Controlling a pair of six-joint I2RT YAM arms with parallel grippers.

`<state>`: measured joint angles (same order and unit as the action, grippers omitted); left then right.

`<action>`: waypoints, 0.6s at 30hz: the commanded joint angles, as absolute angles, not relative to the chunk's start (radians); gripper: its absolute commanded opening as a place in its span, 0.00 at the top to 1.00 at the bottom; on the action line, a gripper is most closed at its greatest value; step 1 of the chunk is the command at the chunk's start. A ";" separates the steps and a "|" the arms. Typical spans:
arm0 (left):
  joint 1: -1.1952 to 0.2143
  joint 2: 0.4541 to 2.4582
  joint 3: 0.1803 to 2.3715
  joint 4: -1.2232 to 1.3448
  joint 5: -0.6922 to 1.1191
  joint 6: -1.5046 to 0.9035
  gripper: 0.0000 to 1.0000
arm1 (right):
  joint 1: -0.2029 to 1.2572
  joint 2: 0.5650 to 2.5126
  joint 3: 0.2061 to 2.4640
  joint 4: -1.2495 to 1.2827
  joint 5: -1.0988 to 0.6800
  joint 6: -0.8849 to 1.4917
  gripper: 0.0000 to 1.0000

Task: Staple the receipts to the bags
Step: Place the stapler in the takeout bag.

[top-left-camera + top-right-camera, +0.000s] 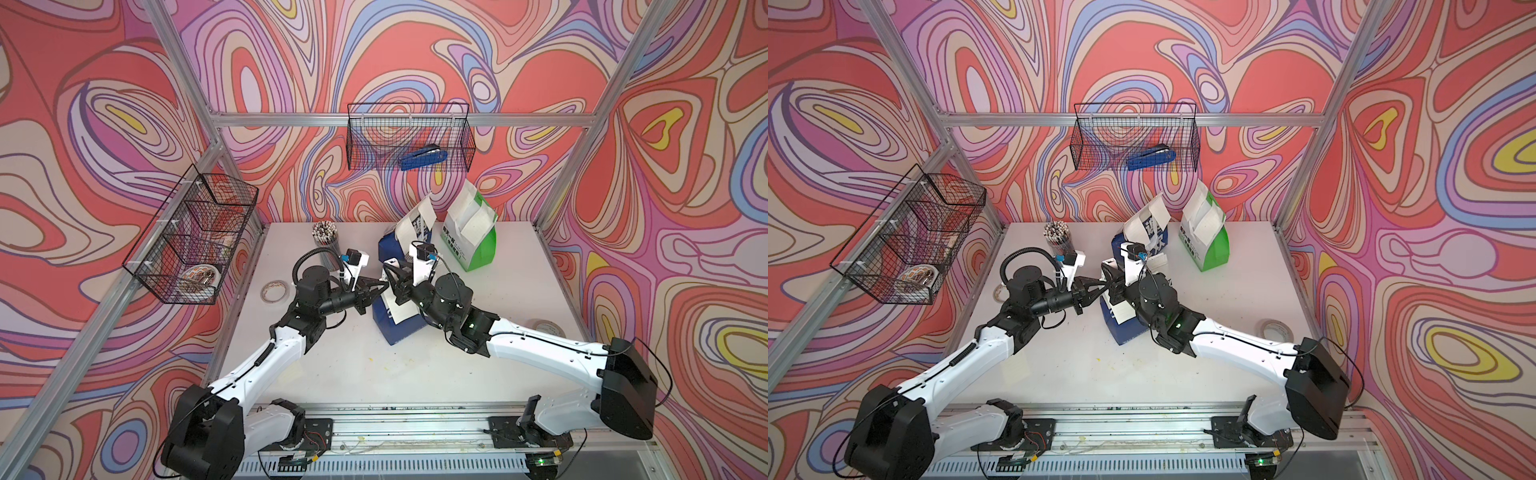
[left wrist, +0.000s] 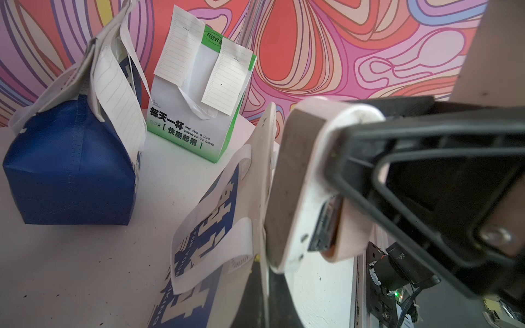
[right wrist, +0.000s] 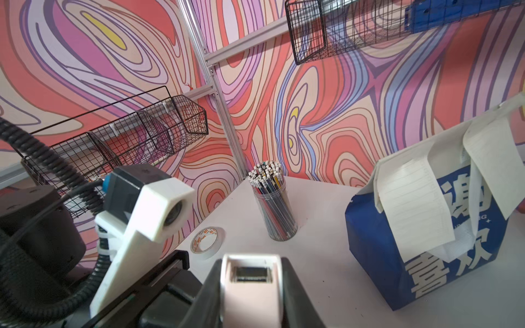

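Observation:
A blue-white bag point(image 1: 399, 328) leans at mid-table with a receipt point(image 1: 395, 309) on its face. My left gripper point(image 1: 384, 286) is shut on its thin upper edge, which runs between the dark fingers point(image 2: 252, 301) in the left wrist view. My right gripper point(image 3: 251, 272) is shut on a pink-white stapler point(image 2: 298, 184), held right beside that edge. Behind stand a blue bag with big characters point(image 3: 383, 250) and a green-white bag point(image 2: 187, 119). Receipts point(image 3: 412, 207) point(image 2: 224, 82) hang from the tops of both.
A pen cup point(image 1: 326, 237) and a tape roll point(image 1: 274, 291) sit at the left rear, and another roll point(image 1: 548, 328) lies by the right arm. A blue stapler point(image 1: 424, 158) lies in the back wire basket. A second wire basket point(image 1: 195, 237) hangs on the left wall.

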<state>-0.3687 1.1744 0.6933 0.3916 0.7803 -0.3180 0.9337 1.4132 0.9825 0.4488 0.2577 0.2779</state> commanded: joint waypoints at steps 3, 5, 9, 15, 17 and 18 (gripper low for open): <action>-0.386 1.163 0.701 0.521 0.803 -0.316 1.00 | 0.934 1.407 0.955 0.545 0.280 0.284 0.82; -0.388 1.163 0.699 0.524 0.804 -0.318 1.00 | 0.934 1.408 0.951 0.560 0.292 0.285 0.82; -0.389 1.163 0.701 0.532 0.804 -0.321 1.00 | 0.934 1.424 0.954 0.574 0.304 0.275 0.82; -0.391 1.156 0.701 0.534 0.795 -0.330 1.00 | 0.934 1.435 0.933 0.582 0.307 0.279 0.82; -0.391 1.154 0.704 0.533 0.798 -0.330 1.00 | 0.933 1.427 0.922 0.571 0.312 0.273 0.82; -0.391 1.154 0.706 0.531 0.799 -0.329 1.00 | 0.934 1.424 0.917 0.563 0.318 0.272 0.82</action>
<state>-0.3859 1.1740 0.6930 0.4046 0.7815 -0.3191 0.9333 1.4284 0.9413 0.5545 0.2951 0.2802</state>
